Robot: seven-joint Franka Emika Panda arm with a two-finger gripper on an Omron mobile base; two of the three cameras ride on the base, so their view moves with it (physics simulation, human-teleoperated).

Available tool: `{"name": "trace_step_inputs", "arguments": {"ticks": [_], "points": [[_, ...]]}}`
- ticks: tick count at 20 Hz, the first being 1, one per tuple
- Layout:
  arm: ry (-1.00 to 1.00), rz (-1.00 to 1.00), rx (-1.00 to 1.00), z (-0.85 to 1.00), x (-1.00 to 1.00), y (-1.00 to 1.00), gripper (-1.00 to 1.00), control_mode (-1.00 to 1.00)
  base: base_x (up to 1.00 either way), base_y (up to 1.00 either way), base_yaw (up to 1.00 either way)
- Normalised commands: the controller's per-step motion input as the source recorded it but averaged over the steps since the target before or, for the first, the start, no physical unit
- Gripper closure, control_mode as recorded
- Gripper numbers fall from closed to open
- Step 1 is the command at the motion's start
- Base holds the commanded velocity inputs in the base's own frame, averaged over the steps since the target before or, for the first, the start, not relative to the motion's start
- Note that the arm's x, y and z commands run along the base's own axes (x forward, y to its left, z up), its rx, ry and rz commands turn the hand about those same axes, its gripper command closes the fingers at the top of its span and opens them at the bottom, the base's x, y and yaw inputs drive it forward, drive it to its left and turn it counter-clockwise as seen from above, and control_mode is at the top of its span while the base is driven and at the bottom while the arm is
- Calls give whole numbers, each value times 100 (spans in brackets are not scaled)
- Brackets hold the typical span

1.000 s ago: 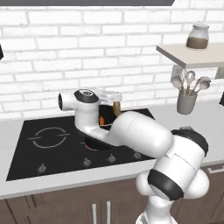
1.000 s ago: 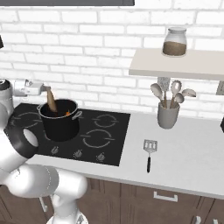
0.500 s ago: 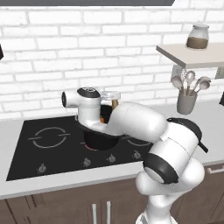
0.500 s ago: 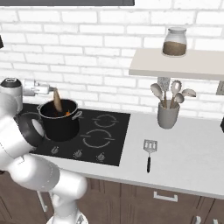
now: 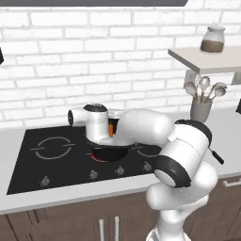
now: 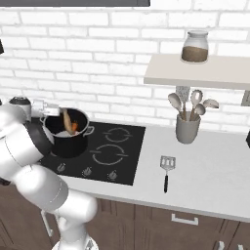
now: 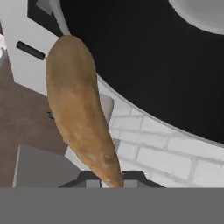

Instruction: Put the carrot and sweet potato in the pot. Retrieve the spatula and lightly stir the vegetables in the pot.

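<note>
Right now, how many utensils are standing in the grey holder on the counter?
4 pale spoons, bunched together in the holder below the shelf; others may be hidden behind them. The spatula lies on the counter instead.

Sweet potato (image 7: 78,113) (brown) over pot (image 6: 68,139).

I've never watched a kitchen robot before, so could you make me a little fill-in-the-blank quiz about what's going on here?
1. The gripper holds the ____ over the pot.
2. Inside the pot lies the orange ____.
3. The spatula lies flat on the ____, right of the stove.
4. The jar stands on the ____.

Missing words: sweet potato; carrot; counter; shelf
</note>
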Motion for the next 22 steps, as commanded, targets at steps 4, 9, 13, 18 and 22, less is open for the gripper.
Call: {"name": "trace_step_inputs", "arguments": {"ticks": [4,9,13,18,22], "points": [[-1,5,7,-13,9,0,100,-100,0,0,0],[-2,6,12,20,3,9,100,-100,0,0,0],[0,1,9,29,4,31,100,-100,0,0,0],[0,1,9,8,0,6,100,-100,0,0,0],[0,3,10,0,0,-1,100,-100,0,0,0]]}}
